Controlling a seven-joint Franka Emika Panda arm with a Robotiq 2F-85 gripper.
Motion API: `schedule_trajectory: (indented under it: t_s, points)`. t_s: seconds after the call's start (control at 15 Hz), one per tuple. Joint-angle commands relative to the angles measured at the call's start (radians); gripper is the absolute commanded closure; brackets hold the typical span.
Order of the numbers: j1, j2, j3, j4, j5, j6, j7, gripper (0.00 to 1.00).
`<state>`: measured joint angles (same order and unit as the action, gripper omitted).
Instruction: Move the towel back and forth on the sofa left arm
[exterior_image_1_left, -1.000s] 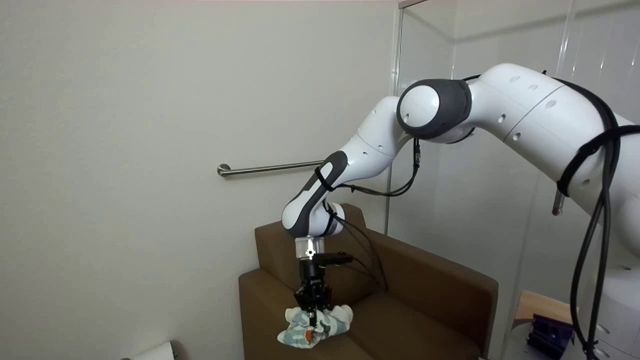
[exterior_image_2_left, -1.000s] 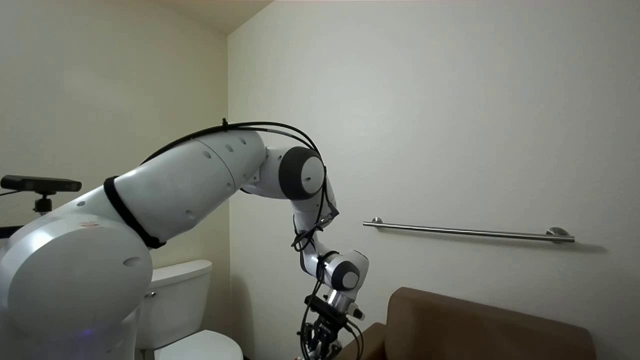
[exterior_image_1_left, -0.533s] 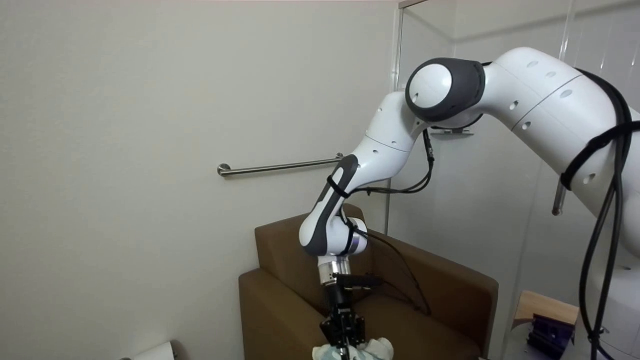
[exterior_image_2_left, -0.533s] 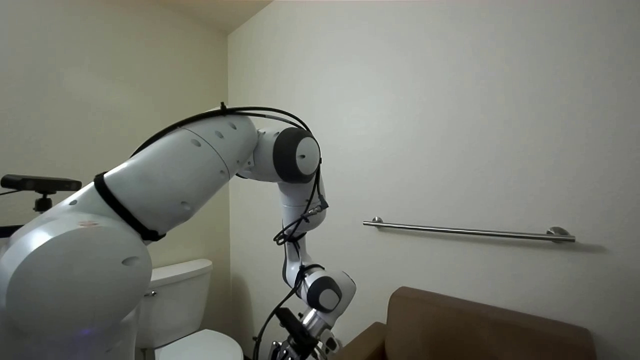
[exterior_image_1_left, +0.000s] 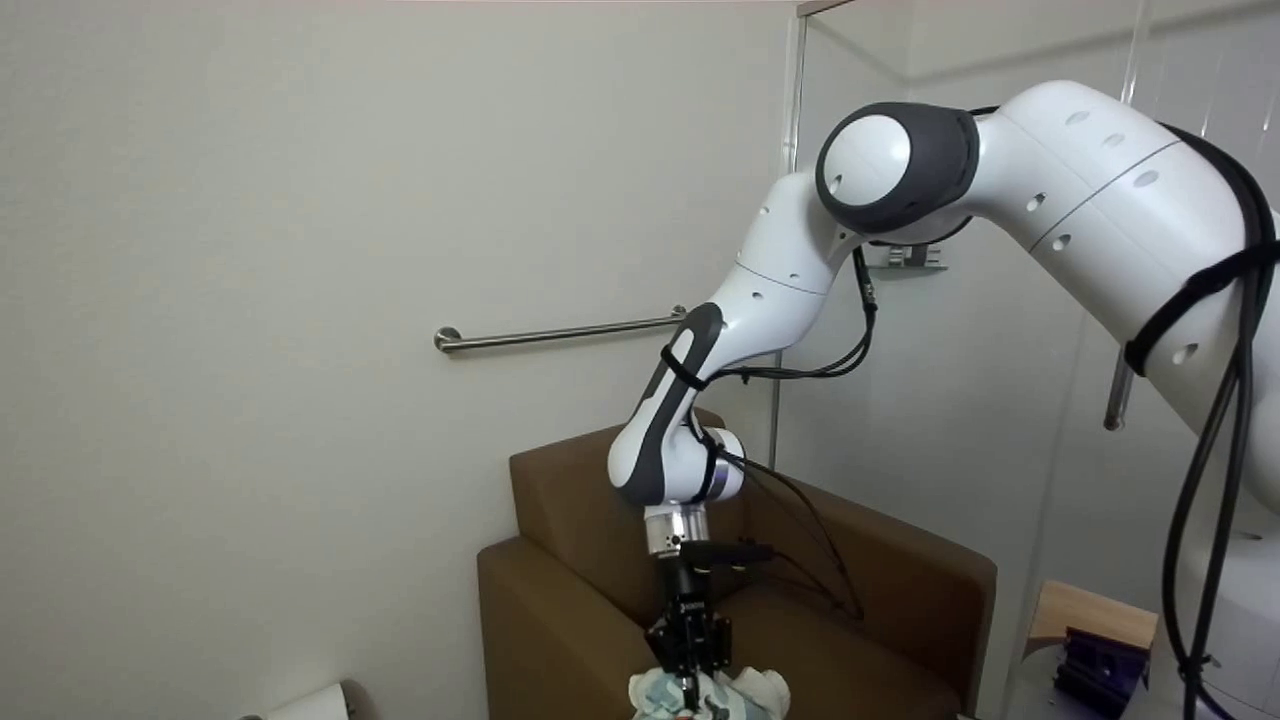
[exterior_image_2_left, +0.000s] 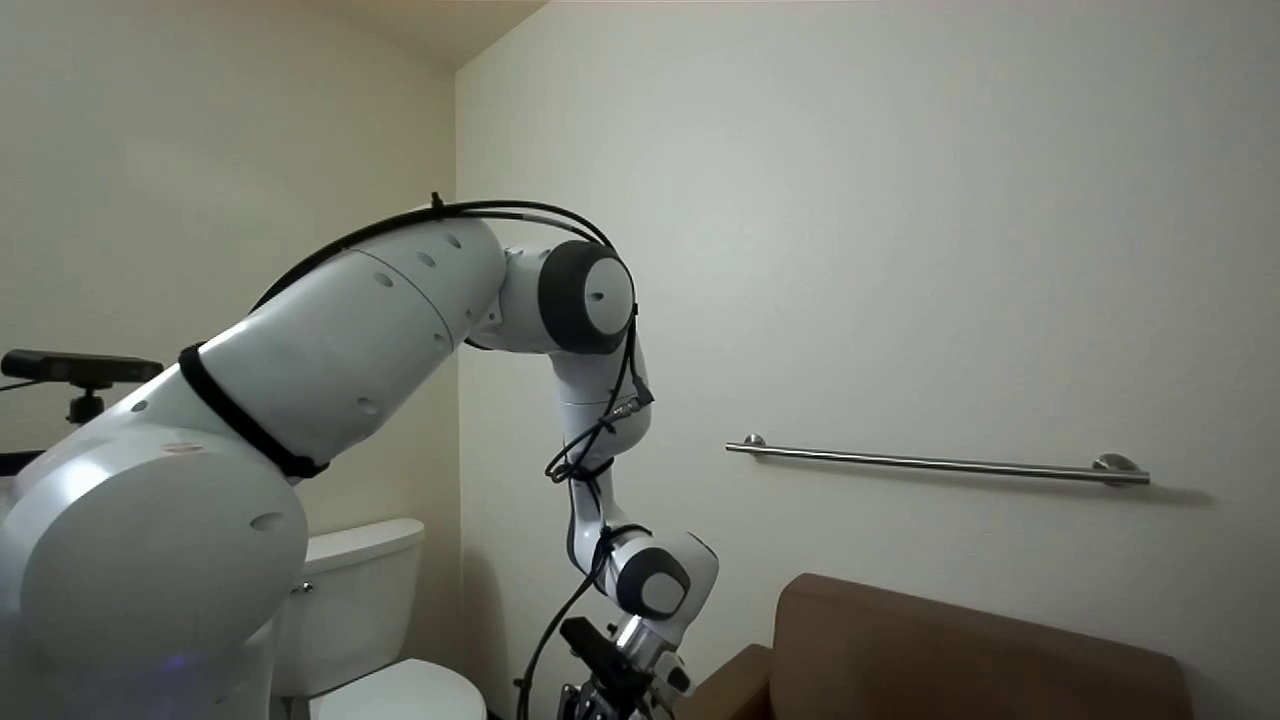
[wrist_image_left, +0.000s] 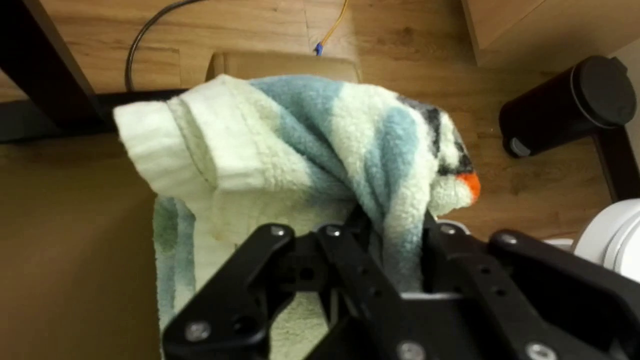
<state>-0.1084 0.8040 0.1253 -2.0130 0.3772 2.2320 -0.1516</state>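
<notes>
Towel (wrist_image_left: 295, 175), pinched in the end effector (wrist_image_left: 395, 235), has shifted within a second toward the front of the sofa's left arm (exterior_image_1_left: 560, 620); whether the two touch is unclear. One forward stroke looks nearly spent, a return likely due.

Brown armchair (exterior_image_1_left: 810, 650) stands in front of a plain, pale wall (exterior_image_2_left: 900, 250). Metal bar (exterior_image_2_left: 940, 463) mounted on that wall above the armchair, in both exterior views; it casts a soft shadow (exterior_image_2_left: 1185, 496). Glossy white panels (exterior_image_1_left: 990, 420) rise beside the armchair. In an exterior view, a white toilet (exterior_image_2_left: 360, 620) sits left of the armchair. Wrist view: wood-plank floor (wrist_image_left: 425, 45) beside the armchair; black bin (wrist_image_left: 555, 112) well apart from it.
</notes>
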Motion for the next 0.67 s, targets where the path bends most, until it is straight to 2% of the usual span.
schedule_trajectory:
  t_s: [0.0, 0.6]
  points:
    - [0.043, 0.031, -0.028, 0.089, -0.056, 0.051, 0.025, 0.91]
    - [0.123, 0.199, -0.094, 0.493, -0.240, 0.032, 0.080, 0.90]
